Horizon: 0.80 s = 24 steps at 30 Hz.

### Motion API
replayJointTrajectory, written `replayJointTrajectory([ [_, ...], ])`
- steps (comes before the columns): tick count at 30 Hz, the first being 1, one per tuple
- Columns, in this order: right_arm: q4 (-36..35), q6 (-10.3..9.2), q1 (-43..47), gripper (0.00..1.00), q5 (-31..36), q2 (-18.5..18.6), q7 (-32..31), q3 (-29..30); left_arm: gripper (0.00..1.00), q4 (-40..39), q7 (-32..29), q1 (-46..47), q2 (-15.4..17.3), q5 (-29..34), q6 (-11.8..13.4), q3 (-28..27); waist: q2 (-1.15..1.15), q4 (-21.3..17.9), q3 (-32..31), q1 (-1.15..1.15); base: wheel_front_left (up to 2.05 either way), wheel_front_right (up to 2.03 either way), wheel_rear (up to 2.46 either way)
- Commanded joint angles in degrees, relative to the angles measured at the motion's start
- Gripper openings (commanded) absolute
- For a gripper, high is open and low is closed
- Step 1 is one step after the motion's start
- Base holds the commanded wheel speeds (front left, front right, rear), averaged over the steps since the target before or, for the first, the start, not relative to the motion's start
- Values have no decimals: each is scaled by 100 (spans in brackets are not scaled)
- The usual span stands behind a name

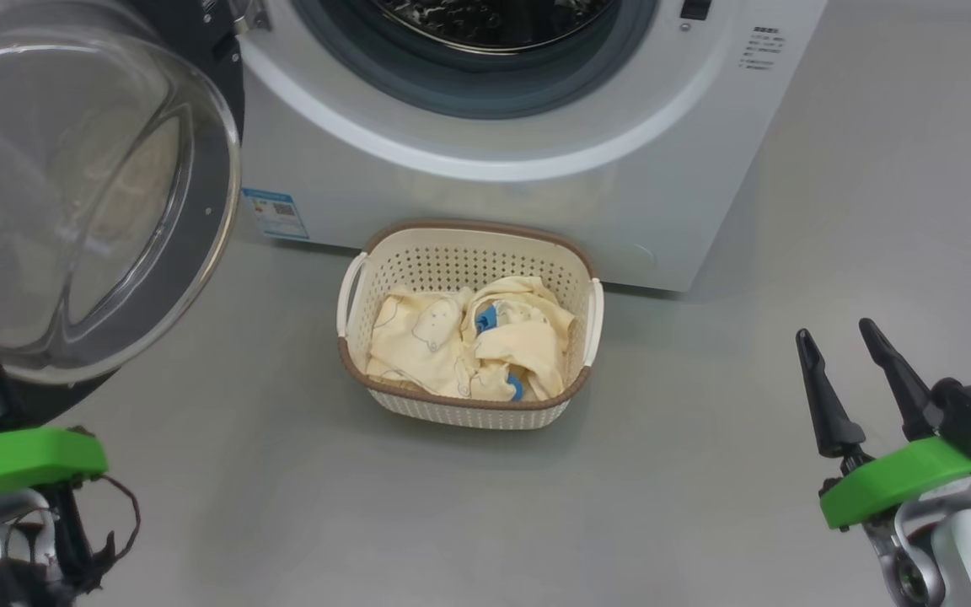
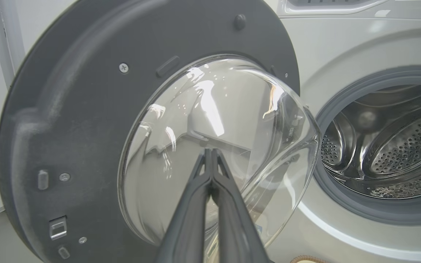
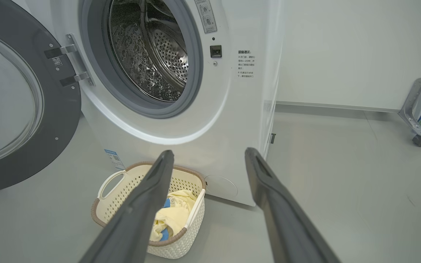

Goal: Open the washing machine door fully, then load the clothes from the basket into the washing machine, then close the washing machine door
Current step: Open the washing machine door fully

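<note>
Glass of the washing machine door (image 1: pixel 72 194) bulges at the head view's upper left, its edge cropped. Pale yellow clothes (image 1: pixel 469 337) hide the bottom of the basket (image 1: pixel 469 229), which sits on the floor (image 1: pixel 705 472) just before the washing machine (image 1: pixel 536 194). The left gripper (image 2: pixel 210 155) is pressed shut, empty, tips at the glass; whether they touch is unclear. The right gripper (image 1: pixel 836 331) is spread wide, empty, well right of the basket.

Glossy clear glass door (image 2: pixel 210 146), perforated shiny steel drum (image 3: pixel 152 54), cream plastic basket (image 1: pixel 460 253), soft cloth clothes (image 1: pixel 452 337)
</note>
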<state>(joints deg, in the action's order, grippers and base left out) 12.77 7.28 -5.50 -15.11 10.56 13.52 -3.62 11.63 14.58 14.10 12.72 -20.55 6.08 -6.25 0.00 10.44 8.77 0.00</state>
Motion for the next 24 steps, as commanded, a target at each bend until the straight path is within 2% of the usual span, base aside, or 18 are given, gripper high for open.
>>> replayJointTrajectory([
  [1, -149, 21, -34, 100, 35, 47, 88, -86, 0, -418, -47, 16, 154, 89, 5, -130, 0, -211, -127, 0, 0, 0, 0],
  [8, -180, 21, 30, 100, 76, -30, 122, -107, 0, -1194, -307, -442, 111, 218, 50, 109, 0, -665, -242, 0, 0, 0, 0],
  [15, -227, 21, 108, 100, 164, -74, 139, -135, 0, -1416, -441, -970, 22, 317, 43, 381, 0, -1029, -352, 0, 0, 0, 0],
  [17, -251, 21, 134, 100, 183, -89, 142, -125, 36, -1408, -444, -1097, -8, 341, 20, 476, 0, -1100, -387, 0, 0, 0, 0],
  [18, -268, 21, 151, 100, 193, -94, 143, -124, 45, -1404, -436, -1150, -35, 341, 21, 508, 0, -1128, -403, 0, 0, 0, 0],
  [19, -286, 21, 169, 100, 205, -102, 144, -122, 62, -1396, -425, -1203, -48, 356, 18, 543, 0, -1153, -427, 0, 0, 0, 0],
  [20, -286, 21, 169, 100, 205, -102, 144, -122, 62, -1396, -425, -1203, -48, 356, 18, 543, 0, -1153, -427, 0, 0, 0, 0],
  [22, -325, 21, 211, 100, 219, -115, 145, -99, 100, -1384, -406, -1299, -90, 360, 30, 591, 0, -1193, -461, 0, 0, 0, 0],
  [24, -349, 21, 252, 100, 227, -122, 146, -95, 100, -1359, -371, -1379, -113, 354, 33, 609, 0, -1234, -507, 0, 0, 0, 0],
])
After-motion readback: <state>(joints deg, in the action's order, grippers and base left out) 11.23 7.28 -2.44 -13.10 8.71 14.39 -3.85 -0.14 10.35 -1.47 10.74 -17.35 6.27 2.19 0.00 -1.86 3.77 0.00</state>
